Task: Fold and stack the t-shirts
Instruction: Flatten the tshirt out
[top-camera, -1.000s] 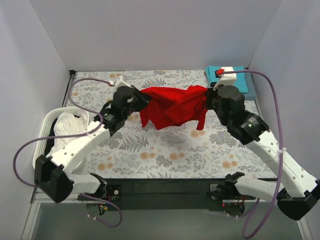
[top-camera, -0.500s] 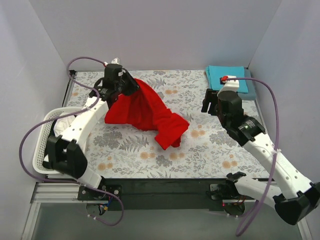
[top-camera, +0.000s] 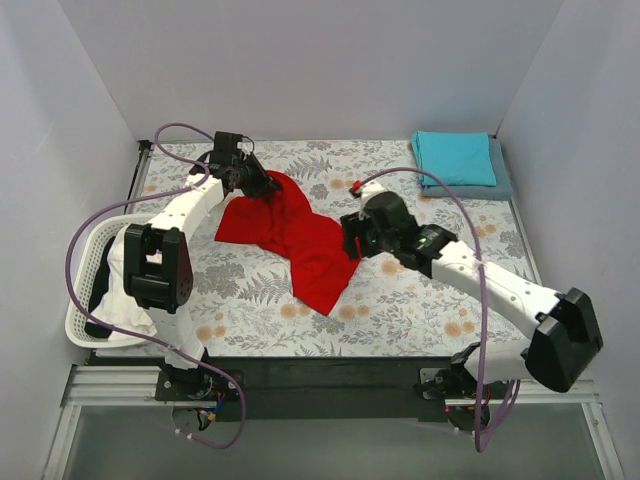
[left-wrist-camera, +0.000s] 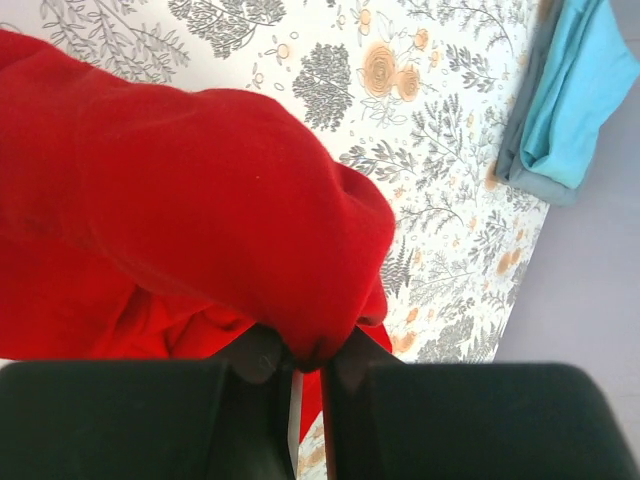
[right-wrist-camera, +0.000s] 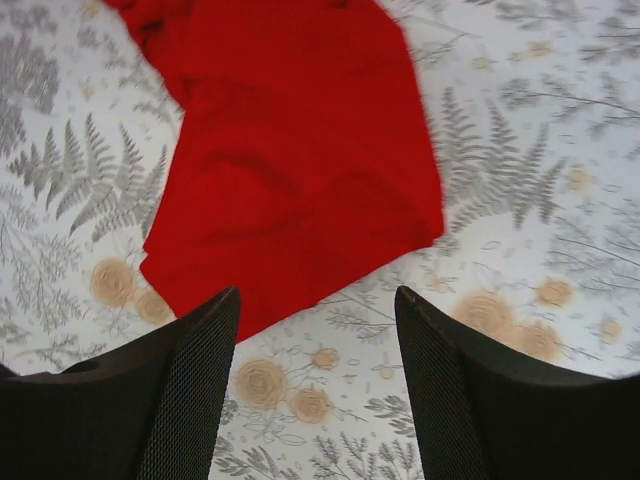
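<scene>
A bright red t-shirt (top-camera: 290, 235) lies rumpled across the middle of the table, trailing toward the front. My left gripper (top-camera: 262, 183) is shut on its far left edge; the left wrist view shows a fold of the red t-shirt (left-wrist-camera: 210, 200) pinched between the jaws of that gripper (left-wrist-camera: 308, 352). My right gripper (top-camera: 350, 240) stands open beside the shirt's right edge. In the right wrist view that gripper (right-wrist-camera: 318, 330) hovers over the red t-shirt's (right-wrist-camera: 290, 170) near edge with nothing between its fingers. A folded teal t-shirt (top-camera: 455, 157) rests on a grey-blue one (top-camera: 500, 183) at the back right.
A white lattice basket (top-camera: 82, 285) holding white and dark cloth stands at the left edge, next to the left arm. Grey walls close in the table at the back and both sides. The folded pile (left-wrist-camera: 570, 95) also shows in the left wrist view.
The right gripper let go of the red t-shirt, opened and swung down to its right edge. The left gripper carried its end to the back left; the shirt dropped onto the table.
</scene>
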